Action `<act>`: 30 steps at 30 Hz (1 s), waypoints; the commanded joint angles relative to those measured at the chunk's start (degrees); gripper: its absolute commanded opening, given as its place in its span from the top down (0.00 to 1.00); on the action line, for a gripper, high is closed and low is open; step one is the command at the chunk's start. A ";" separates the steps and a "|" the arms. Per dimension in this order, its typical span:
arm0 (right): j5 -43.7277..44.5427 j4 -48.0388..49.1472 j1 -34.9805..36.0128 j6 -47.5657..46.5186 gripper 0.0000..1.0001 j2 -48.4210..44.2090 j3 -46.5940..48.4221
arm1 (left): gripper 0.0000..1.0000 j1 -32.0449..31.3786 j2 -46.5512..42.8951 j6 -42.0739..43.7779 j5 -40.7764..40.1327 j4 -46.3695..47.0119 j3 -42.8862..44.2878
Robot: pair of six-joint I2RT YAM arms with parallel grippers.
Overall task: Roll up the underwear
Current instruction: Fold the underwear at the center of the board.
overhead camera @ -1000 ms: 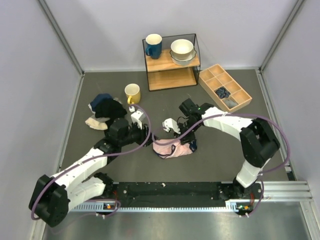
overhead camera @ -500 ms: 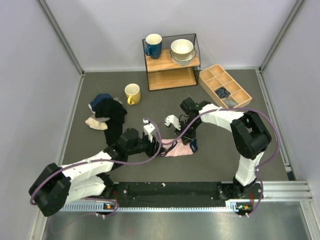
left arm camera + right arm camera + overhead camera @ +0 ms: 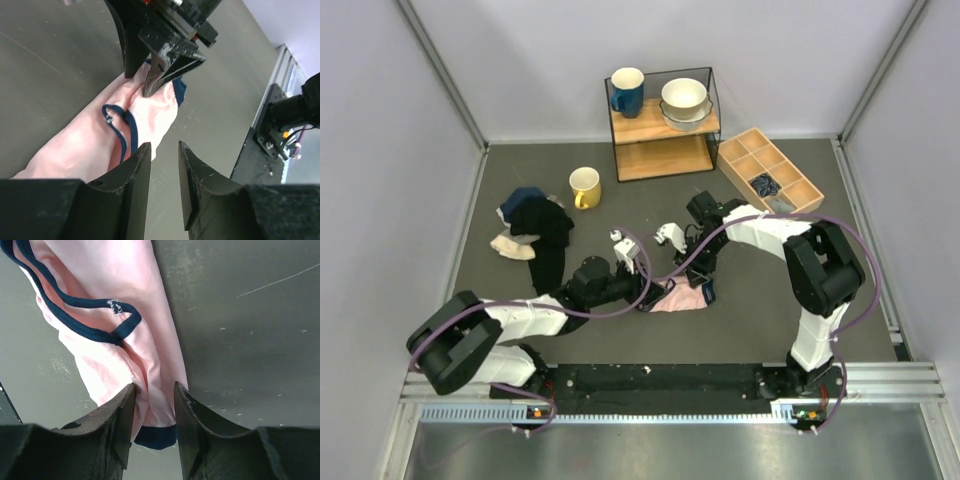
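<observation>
The light-pink underwear (image 3: 680,297) with navy edging lies bunched on the grey table between my two grippers. My right gripper (image 3: 698,282) stands over its right part, partly open around a fold of the pink fabric (image 3: 110,295); the fabric fills the gap between the right fingertips (image 3: 154,387). In the left wrist view the right gripper (image 3: 150,87) stands partly open at the far end of the underwear (image 3: 95,145). My left gripper (image 3: 648,296) hovers raised at the underwear's left edge. Its jaws (image 3: 164,147) are a narrow gap apart with nothing between them; the fabric lies beside the left finger.
A pile of black garments (image 3: 545,225) and a small beige cloth (image 3: 510,246) lie at the left. A yellow mug (image 3: 584,186) stands behind them. A shelf (image 3: 665,130) with a blue mug and bowls and a wooden compartment tray (image 3: 770,175) are at the back.
My left arm has swung right and forward, bringing its gripper to the underwear's left edge. The underwear looks more bunched. The right gripper stays on the fabric.
</observation>
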 commanded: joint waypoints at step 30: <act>-4.05 1.69 -1.00 0.92 0.61 -5.65 1.04 | 1.00 -3.42 22.24 -19.75 -6.69 2.15 8.95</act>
